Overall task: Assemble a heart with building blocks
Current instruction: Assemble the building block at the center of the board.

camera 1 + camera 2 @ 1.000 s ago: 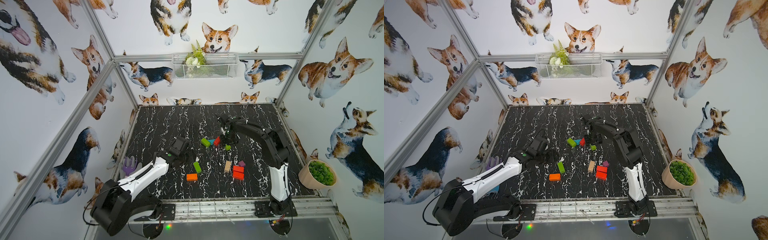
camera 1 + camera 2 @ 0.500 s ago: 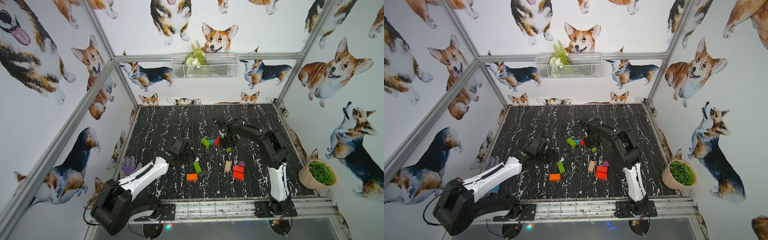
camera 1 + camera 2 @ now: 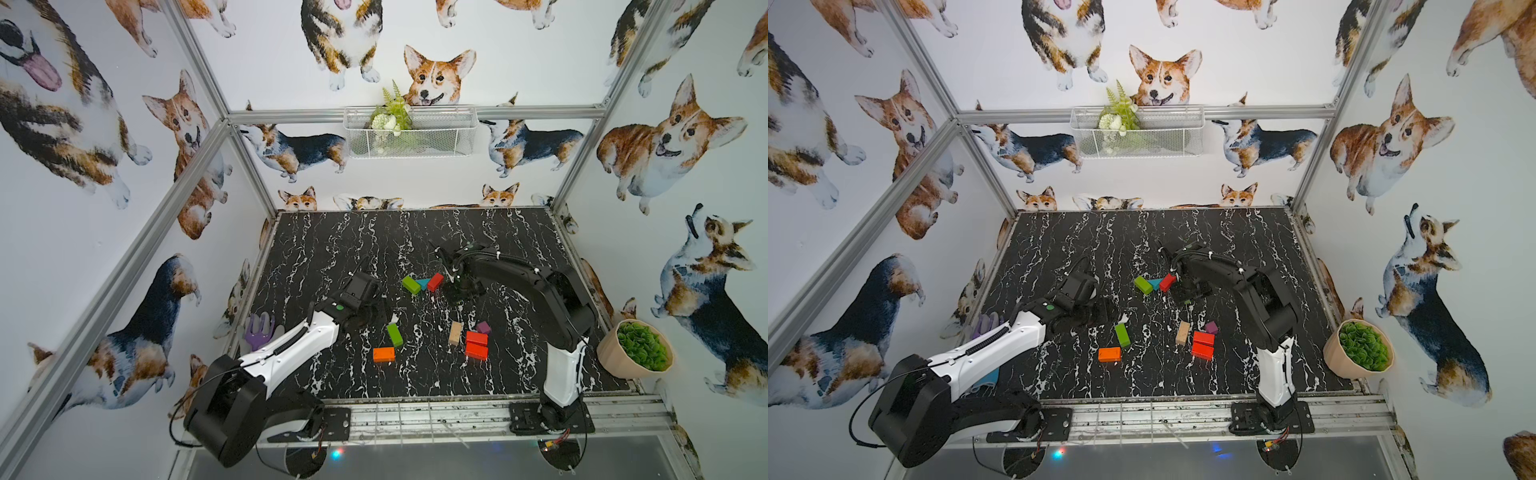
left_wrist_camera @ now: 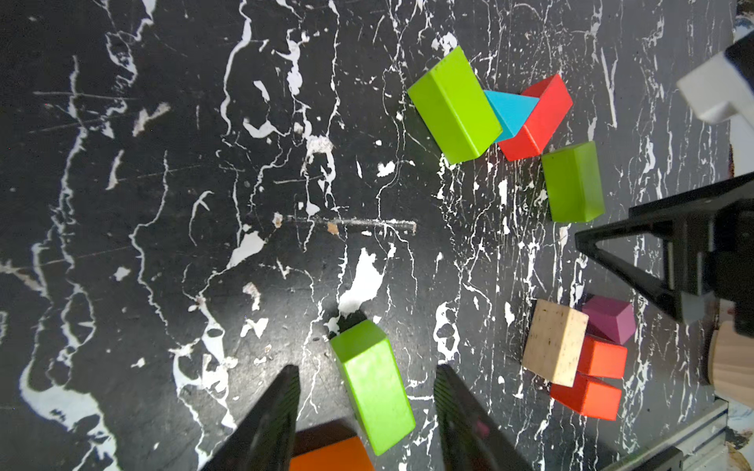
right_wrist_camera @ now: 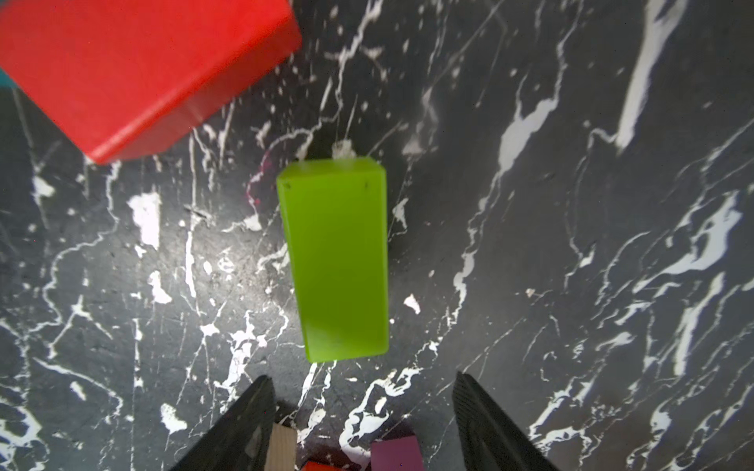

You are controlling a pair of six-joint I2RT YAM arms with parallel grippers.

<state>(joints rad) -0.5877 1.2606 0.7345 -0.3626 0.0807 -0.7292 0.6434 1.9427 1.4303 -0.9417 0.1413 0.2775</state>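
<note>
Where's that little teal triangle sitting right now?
In both top views the teal triangle lies near the middle of the black table, wedged between a green block and a red block.

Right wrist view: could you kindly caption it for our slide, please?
Open fingers, clear of a green block beside a red block.

The setting is a robotics lab test cell (a walled bench enclosure). An aluminium extrusion frame (image 3: 291,117) carries corgi-print wall panels (image 3: 540,54) around a black marble-pattern tabletop (image 3: 332,249). Two robot arms (image 3: 291,345) are mounted on a slotted metal rail (image 3: 436,415) at the front edge. A wire basket (image 3: 436,137) hangs on the rear wall; a potted plant (image 3: 636,349) stands beside the tabletop.
</note>
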